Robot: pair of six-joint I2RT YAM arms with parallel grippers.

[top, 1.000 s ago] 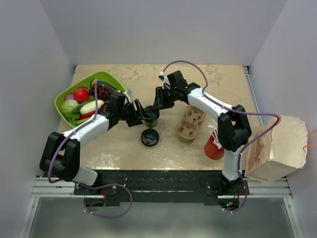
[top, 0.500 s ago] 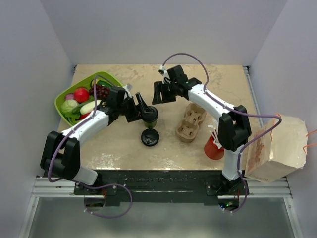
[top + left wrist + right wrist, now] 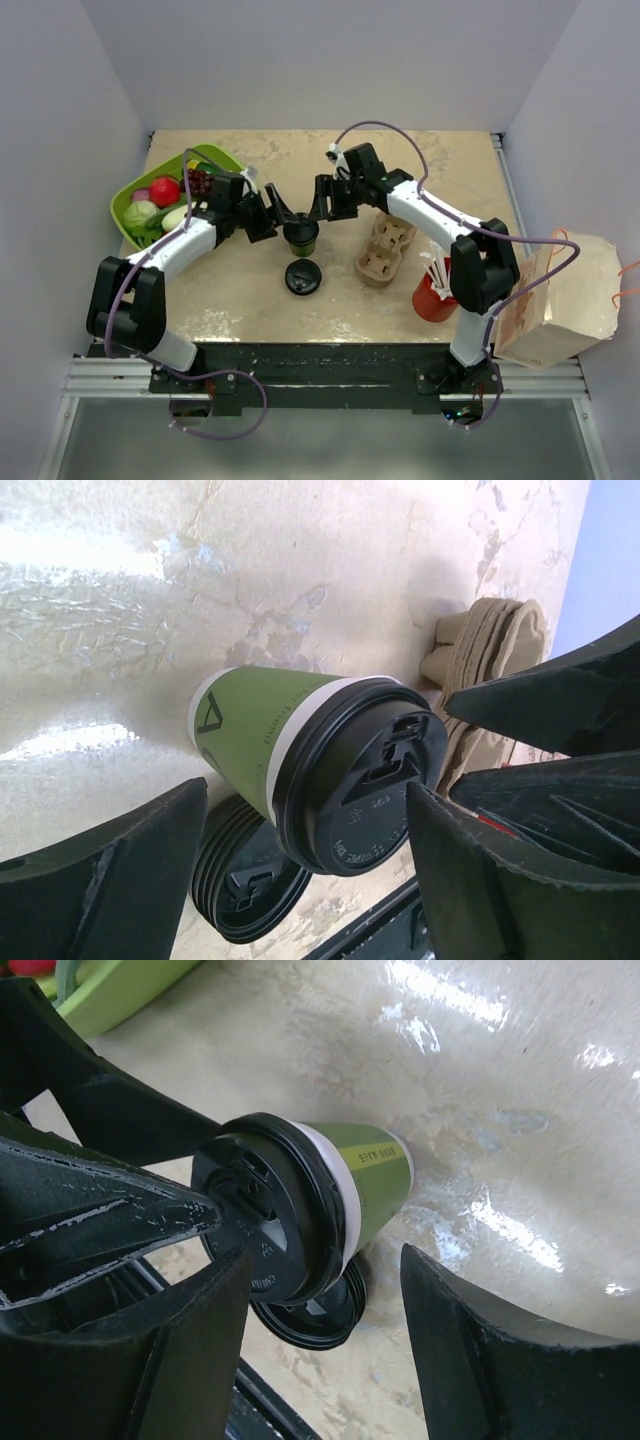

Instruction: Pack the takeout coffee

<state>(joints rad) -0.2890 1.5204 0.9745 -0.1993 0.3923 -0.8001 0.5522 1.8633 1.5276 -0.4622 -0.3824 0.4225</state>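
Observation:
The takeout coffee (image 3: 301, 238) is a small green paper cup with a black lid, standing upright mid-table. It shows in the left wrist view (image 3: 255, 740) and in the right wrist view (image 3: 365, 1175). My left gripper (image 3: 279, 216) is open just left of the cup, its fingers (image 3: 105, 880) spread to either side of the lid and not holding it. My right gripper (image 3: 317, 203) is open just right of and behind the cup, its fingers (image 3: 500, 1360) also wide of it. A loose black lid (image 3: 302, 277) lies on the table just in front of the cup.
A cardboard cup carrier (image 3: 384, 248) lies right of the cup. A red cup with white straws (image 3: 432, 296) stands at the front right. A brown paper bag (image 3: 558, 300) sits off the table's right edge. A green basket of produce (image 3: 150, 178) is at the left.
The left gripper has drawn back a little to the left, away from the cup. The right gripper rose and then came back down beside it. The cup has not moved.

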